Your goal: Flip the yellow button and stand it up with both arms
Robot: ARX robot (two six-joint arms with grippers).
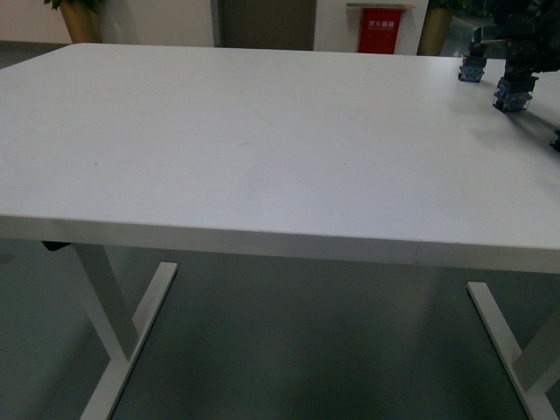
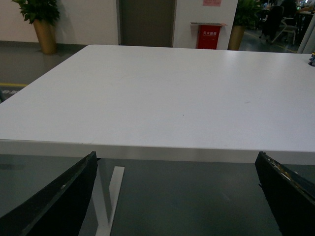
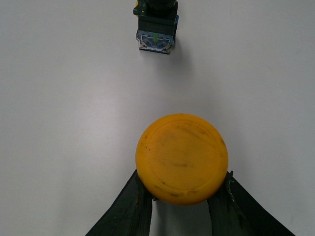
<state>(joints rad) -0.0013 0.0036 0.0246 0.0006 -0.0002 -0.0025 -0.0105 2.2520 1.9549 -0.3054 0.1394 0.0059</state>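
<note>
In the right wrist view the yellow button's (image 3: 181, 158) round yellow cap faces the camera. My right gripper (image 3: 181, 196) is shut on the button just below the cap, one black finger on each side. In the front view the right gripper (image 1: 518, 74) is at the table's far right corner, and the yellow button's (image 1: 514, 94) blue-grey block points down at the white table (image 1: 262, 149); its cap is hidden there. My left gripper (image 2: 172, 196) is open and holds nothing, in front of the table's near edge and below the tabletop. It is out of the front view.
Another switch (image 3: 156, 33) lies on the table just beyond the yellow cap; in the front view this switch (image 1: 472, 70) is left of my right gripper. A dark object (image 1: 555, 140) pokes in at the right edge. A red box (image 1: 380, 30) stands behind the table.
</note>
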